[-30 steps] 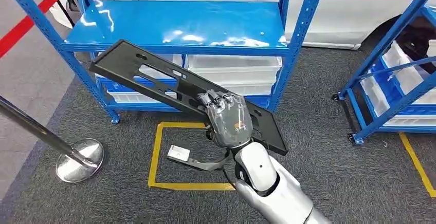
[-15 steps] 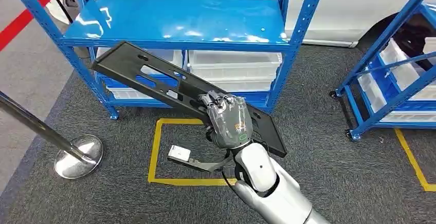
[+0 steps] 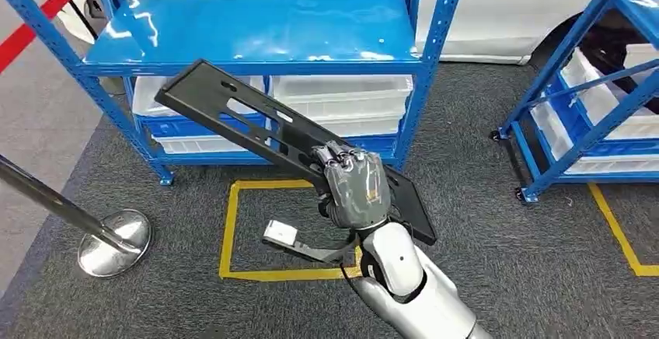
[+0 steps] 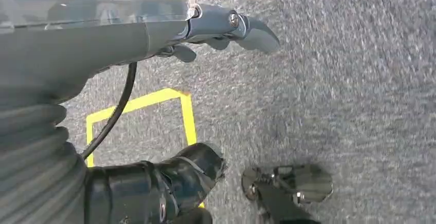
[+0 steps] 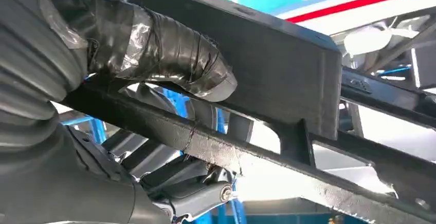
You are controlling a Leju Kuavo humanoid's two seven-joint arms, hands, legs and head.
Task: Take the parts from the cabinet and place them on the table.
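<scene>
- As the long black part [image 3: 287, 145] is gripped near one end only, its free end, toward 10 o'clock, overhangs close to the blue rack [image 3: 256, 40]; risk of striking it.
- Right hand [image 3: 356, 186] clasps the part; leverage may twist it loose.
- Left hand [image 4: 226, 29]: empty.

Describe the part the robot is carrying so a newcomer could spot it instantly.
Start at the blue shelf rack. In front of it, the right hand holds a long black panel, tilted. It is flat, with slots cut through, unlike the white bins behind.
</scene>
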